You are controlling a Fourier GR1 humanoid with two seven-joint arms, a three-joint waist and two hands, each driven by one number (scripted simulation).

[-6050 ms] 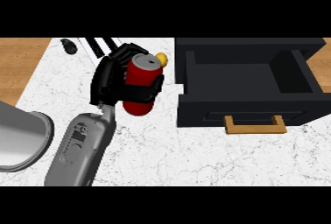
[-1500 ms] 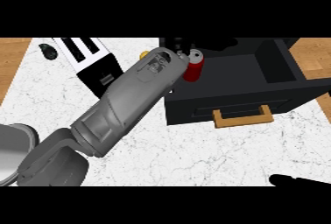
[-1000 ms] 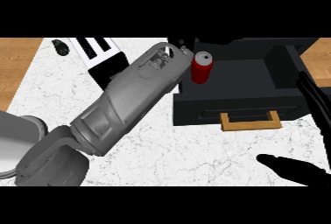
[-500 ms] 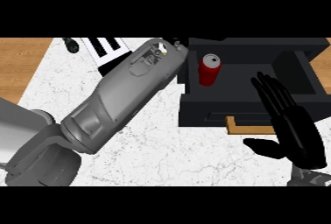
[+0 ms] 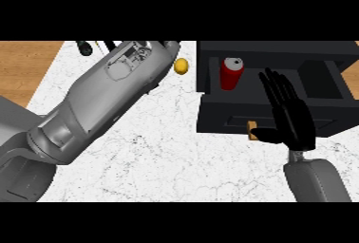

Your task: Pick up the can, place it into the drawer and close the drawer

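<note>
Red cylindrical can [image 5: 231, 74] with a pale lid stands upright inside the open black drawer [image 5: 328, 83], toward the drawer's left wall. No hand touches it. The drawer sits pulled out over the white marbled desk [image 5: 175, 156], and a tan wooden handle [image 5: 251, 131] shows at its front face, partly hidden.

The black right hand [image 5: 289, 118] comes up from the lower edge on its grey forearm [image 5: 319, 182]. Its fingers [image 5: 279, 88] are straight and held together, pointing away from the robot, and they hold nothing. The hand lies over the drawer's front and inner floor, just to the right of the can and a little nearer the robot; the fingertips reach about level with the can's upper half, with a dark gap of drawer floor between them and the can. The thumb juts left beside the wooden handle.

The large grey left forearm [image 5: 105, 99] runs diagonally from the lower left up toward the top centre, ending near the drawer's far left corner. The left hand is hidden beyond the wrist, so I cannot tell how its fingers stand. A small yellow rounded object [image 5: 182, 66] lies on the desk just beside that wrist, left of the drawer. Brown wooden surface [image 5: 24, 66] borders the desk at the left.
</note>
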